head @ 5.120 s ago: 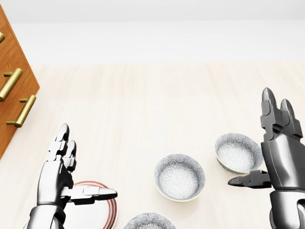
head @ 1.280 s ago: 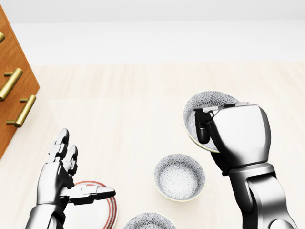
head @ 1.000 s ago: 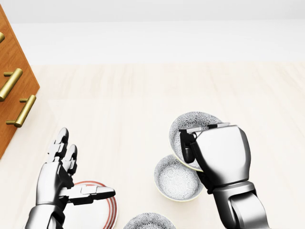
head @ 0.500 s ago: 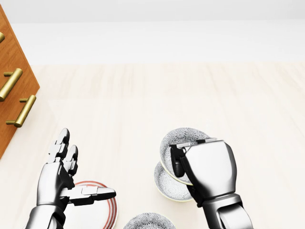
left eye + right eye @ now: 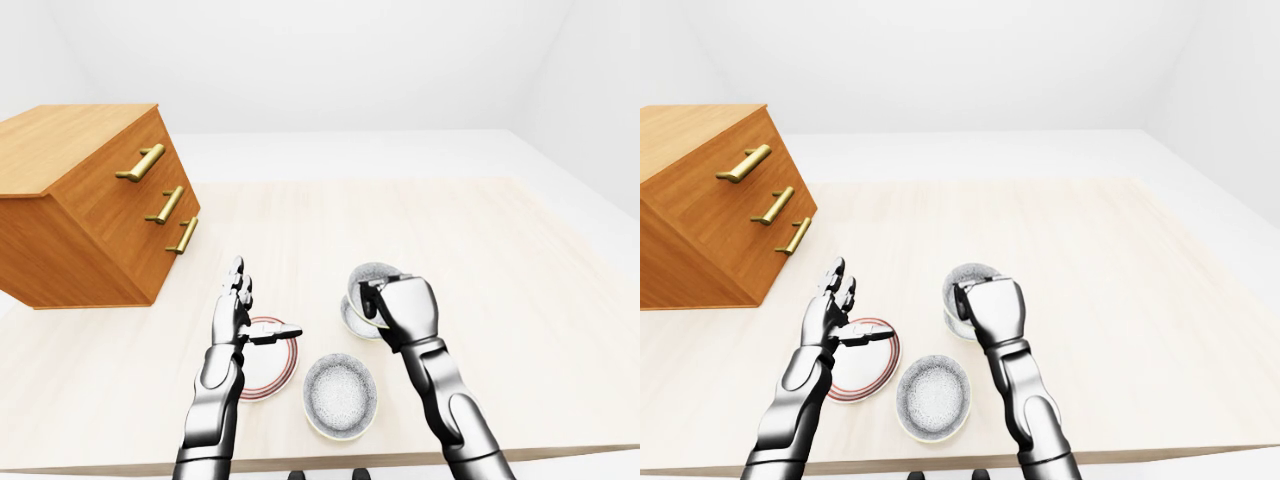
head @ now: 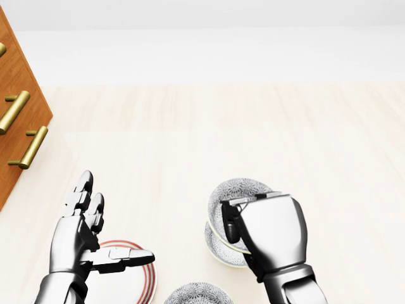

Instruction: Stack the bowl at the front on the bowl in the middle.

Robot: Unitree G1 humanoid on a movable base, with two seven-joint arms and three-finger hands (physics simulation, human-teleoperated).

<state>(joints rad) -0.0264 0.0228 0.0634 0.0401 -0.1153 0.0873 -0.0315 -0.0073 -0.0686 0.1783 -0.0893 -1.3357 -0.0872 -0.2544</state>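
Across the pale tabletop (image 5: 480,260), the wooden drawer chest (image 5: 90,220) fills the left of the left-eye view, well apart from the work area. The right hand (image 6: 266,231) is clamped on the carried bowl (image 6: 240,190), with its fingers hooked over the rim. The left hand (image 6: 79,237) is spread open and holds nothing. It hovers over the red-rimmed plate (image 6: 126,286) at the lower left of the head view, so the right hand is the nearer one. A third bowl (image 5: 340,395) rests alone near the bottom edge. The governing relation is vertical: the carried bowl sits almost directly over the middle bowl (image 6: 218,248), offset slightly toward the top of the head view. It is tilted, with its opening turned away from the palm (contact between the two rims cannot be confirmed). By this reading, the carried bowl must be levelled and centred over the lower rim before the grip is relaxed, otherwise it may seat crookedly.
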